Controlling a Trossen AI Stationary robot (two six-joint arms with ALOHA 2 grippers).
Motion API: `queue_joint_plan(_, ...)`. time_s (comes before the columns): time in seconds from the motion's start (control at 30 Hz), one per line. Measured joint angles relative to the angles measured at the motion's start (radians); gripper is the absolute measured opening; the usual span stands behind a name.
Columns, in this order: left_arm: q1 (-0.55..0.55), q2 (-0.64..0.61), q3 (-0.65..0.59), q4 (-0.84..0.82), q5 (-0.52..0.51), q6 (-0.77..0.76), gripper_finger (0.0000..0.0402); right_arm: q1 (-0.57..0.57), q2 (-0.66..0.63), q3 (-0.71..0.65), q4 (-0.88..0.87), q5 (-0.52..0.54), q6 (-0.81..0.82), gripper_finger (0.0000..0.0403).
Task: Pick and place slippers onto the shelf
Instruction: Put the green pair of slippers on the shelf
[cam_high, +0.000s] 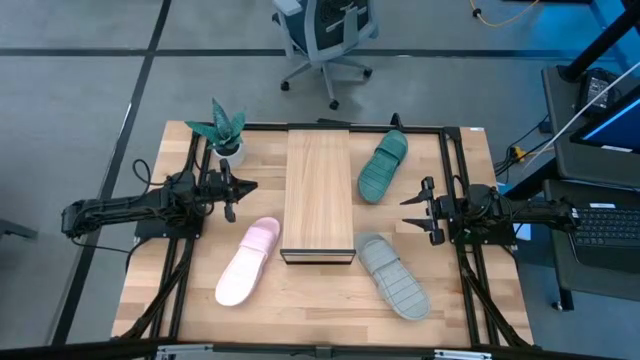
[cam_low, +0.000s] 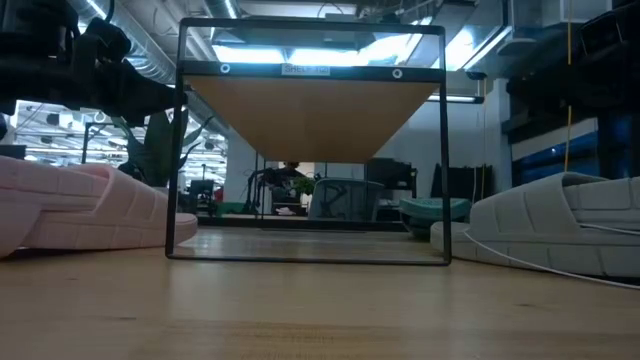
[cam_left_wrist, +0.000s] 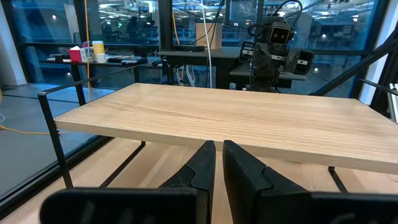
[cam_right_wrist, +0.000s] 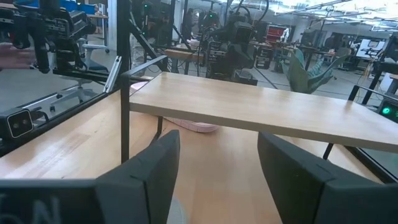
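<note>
This is a robotics lab or workshop. A wooden table (cam_high: 300, 320) stands on a grey floor beside a swivel office chair (cam_high: 325, 35) and a keyboard (cam_high: 607, 225), and yellow cables (cam_left_wrist: 208, 50), equipment benches and exposed ceiling ducts (cam_low: 150, 65) fill the room behind.

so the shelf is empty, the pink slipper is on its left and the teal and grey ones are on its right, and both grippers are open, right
Not quite: only the right gripper is open, as the right wrist view shows. The left gripper is shut, its fingers nearly touching in the left wrist view. The rest holds in the high view: the shelf is empty, the pink slipper lies on its left, the teal slipper and grey slipper on its right.
</note>
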Motion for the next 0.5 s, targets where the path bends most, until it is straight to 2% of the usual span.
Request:
queue_joint_plan(0.17,0.000,0.000,0.000,0.000,0.000,0.000,0.0025,0.000,0.000,0.000,0.003,-0.001,0.021,0.0218)
queue_joint_plan(0.4,0.000,0.000,0.000,0.000,0.000,0.000,0.0025,0.000,0.000,0.000,0.005,-0.002,0.293,0.0218)
queue_joint_plan(0.5,0.000,0.000,0.000,0.001,-0.008,0.069,0.0025,0.000,0.000,0.000,0.016,-0.002,0.281,0.0218)
